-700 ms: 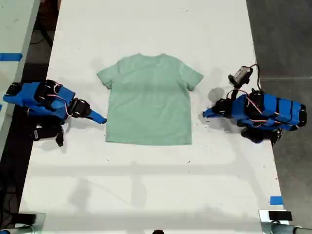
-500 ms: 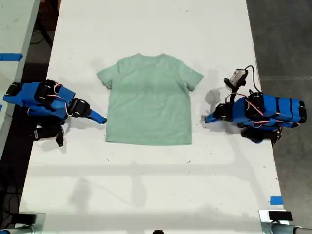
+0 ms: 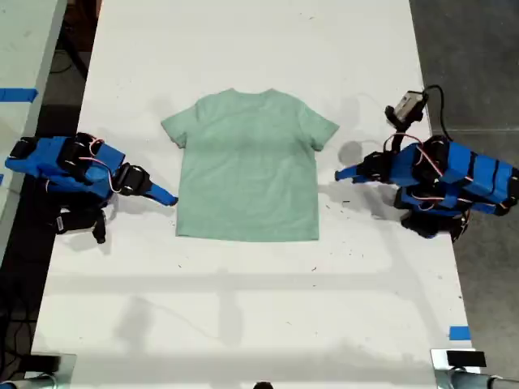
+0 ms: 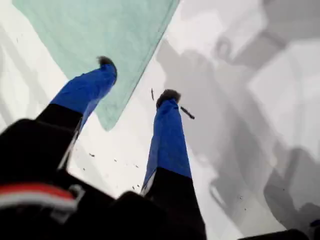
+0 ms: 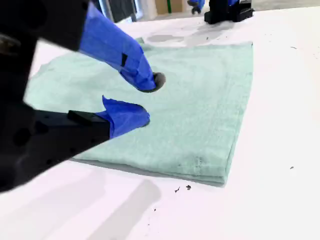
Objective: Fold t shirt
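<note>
The pale mint-green t shirt point(image 3: 247, 166) lies flat and spread out, neck towards the exterior view's top, on the white table point(image 3: 243, 308). My first gripper point(image 3: 340, 173) is on the arm at the exterior view's right, just off the shirt's side edge. It hangs open point(image 4: 137, 79) above the table, beside a lower corner of the t shirt point(image 4: 100, 30). My second gripper point(image 3: 169, 198) is on the arm at the exterior view's left. It sits low by the opposite side edge, near the hem corner. Its jaws stand a little apart point(image 5: 148, 99) over the edge of the t shirt point(image 5: 200, 100), holding nothing.
Dark floor borders the table on both sides of the exterior view. A blue tape mark point(image 3: 459, 332) sits near the table's lower right edge there. Another blue tape strip point(image 3: 18, 94) lies on a neighbouring surface at the exterior view's left.
The first arm has lifted, and its gripper tip has shifted slightly towards the exterior view's top. The second arm and the t shirt have not moved.
</note>
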